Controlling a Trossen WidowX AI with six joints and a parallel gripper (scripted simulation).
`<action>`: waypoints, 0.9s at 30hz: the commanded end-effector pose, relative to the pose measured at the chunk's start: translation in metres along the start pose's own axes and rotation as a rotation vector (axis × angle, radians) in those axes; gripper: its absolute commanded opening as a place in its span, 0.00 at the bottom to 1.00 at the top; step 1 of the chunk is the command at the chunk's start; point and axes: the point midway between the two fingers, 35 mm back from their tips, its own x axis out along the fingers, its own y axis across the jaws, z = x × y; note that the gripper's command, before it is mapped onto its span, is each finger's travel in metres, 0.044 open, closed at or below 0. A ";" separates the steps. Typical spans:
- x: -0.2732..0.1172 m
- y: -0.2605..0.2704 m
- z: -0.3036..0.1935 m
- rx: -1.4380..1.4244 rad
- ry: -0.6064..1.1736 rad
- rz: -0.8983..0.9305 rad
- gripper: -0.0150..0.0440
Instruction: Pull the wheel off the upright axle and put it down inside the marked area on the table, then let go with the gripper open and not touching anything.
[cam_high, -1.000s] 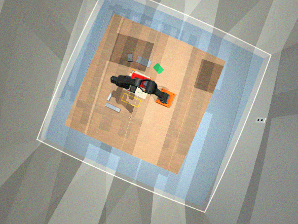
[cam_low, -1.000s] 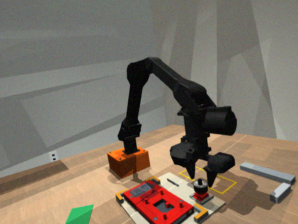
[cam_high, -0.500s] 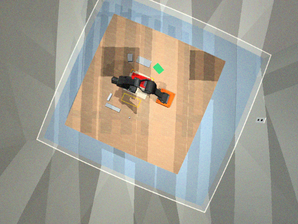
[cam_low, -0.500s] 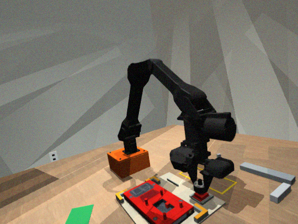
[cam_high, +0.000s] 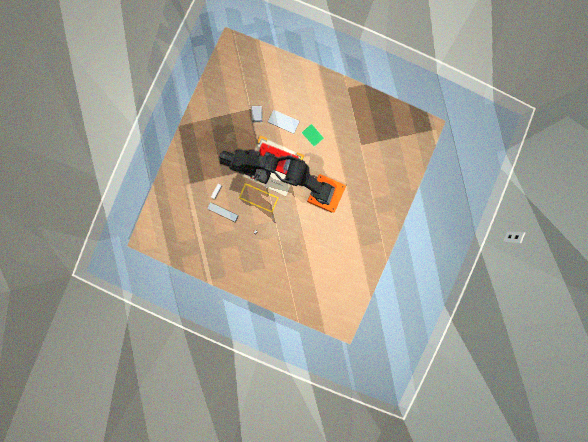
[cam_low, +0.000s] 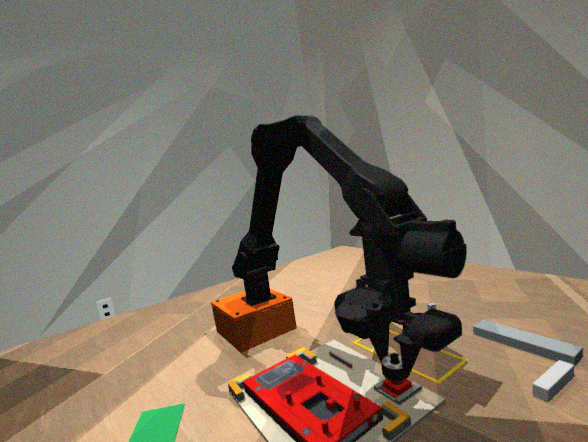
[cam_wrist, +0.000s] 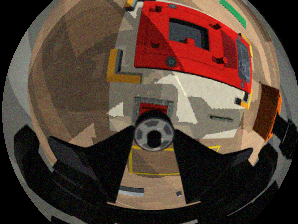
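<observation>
The gripper (cam_low: 395, 366) has its fingers partly closed and clamped on the wheel (cam_wrist: 154, 133) — which sits on the upright axle over its red base (cam_low: 397, 386) — so the grasp step looks done, and next comes a straight upward pull before carrying it to the yellow-outlined marked area (cam_low: 440, 362) on the table (cam_low: 150, 340).

A flat red fixture plate (cam_low: 312, 400) with yellow corner brackets (cam_low: 397, 417) lies on the wooden worktop (cam_low: 150, 350). A green flat square (cam_low: 157, 424) sits nearby; two grey rectangular bars (cam_low: 527, 341) lie well apart from it.
</observation>
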 end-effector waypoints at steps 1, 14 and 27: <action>-0.003 0.000 0.000 0.000 0.001 0.003 0.25; -0.007 0.001 0.000 0.001 0.001 0.003 0.25; -0.011 0.001 0.000 0.001 0.001 0.004 0.25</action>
